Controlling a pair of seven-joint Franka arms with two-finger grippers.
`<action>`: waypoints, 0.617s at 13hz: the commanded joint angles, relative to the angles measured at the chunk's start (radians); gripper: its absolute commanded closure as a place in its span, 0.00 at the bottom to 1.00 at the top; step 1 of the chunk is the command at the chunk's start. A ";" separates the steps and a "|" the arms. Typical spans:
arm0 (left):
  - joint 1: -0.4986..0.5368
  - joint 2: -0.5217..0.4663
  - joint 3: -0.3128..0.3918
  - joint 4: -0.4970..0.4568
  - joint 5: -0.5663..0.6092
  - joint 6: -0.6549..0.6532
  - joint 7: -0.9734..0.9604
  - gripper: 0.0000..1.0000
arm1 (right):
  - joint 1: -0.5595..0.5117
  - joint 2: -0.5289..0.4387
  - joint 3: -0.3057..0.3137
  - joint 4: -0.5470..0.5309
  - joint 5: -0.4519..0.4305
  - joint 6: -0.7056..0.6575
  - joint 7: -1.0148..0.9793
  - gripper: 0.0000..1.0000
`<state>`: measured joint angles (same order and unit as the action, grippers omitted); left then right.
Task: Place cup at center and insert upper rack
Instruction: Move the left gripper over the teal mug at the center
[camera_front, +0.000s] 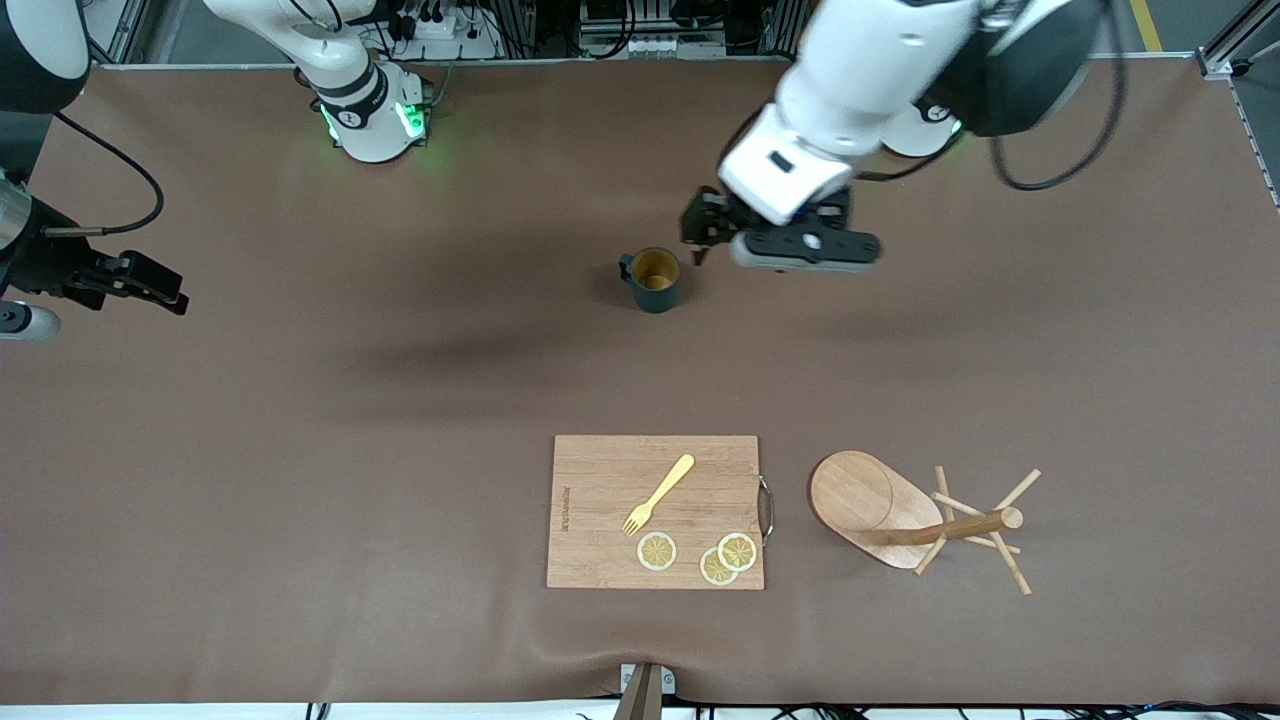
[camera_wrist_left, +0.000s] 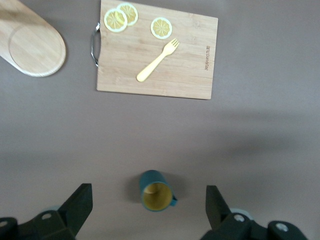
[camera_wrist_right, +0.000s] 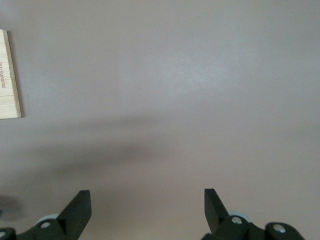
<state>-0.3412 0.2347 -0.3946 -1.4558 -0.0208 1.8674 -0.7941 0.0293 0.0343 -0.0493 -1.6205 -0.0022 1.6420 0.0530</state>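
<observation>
The dark teal cup stands upright on the brown table, its tan inside showing. My left gripper hangs open in the air high above it, just toward the left arm's end. In the left wrist view the cup shows below and between the spread fingers, untouched. The upper rack, a wooden mug tree, stands upright nearer the front camera, its oval base flat on the table. My right gripper waits open over the right arm's end of the table, holding nothing.
A rectangular wooden cutting board lies beside the rack, toward the right arm's end. It carries a yellow fork and three lemon slices. Its edge shows in the right wrist view.
</observation>
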 joint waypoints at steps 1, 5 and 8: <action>-0.079 0.037 0.002 0.009 0.090 0.021 -0.164 0.00 | -0.025 -0.016 0.017 -0.015 -0.013 0.009 -0.001 0.00; -0.162 0.103 0.005 0.018 0.154 0.067 -0.359 0.00 | -0.028 -0.016 0.017 -0.016 -0.013 0.010 0.001 0.00; -0.209 0.126 0.005 0.020 0.212 0.076 -0.470 0.00 | -0.028 -0.011 0.017 -0.016 -0.013 0.028 0.001 0.00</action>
<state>-0.5220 0.3449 -0.3942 -1.4548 0.1463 1.9392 -1.1945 0.0229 0.0345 -0.0495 -1.6213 -0.0022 1.6505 0.0530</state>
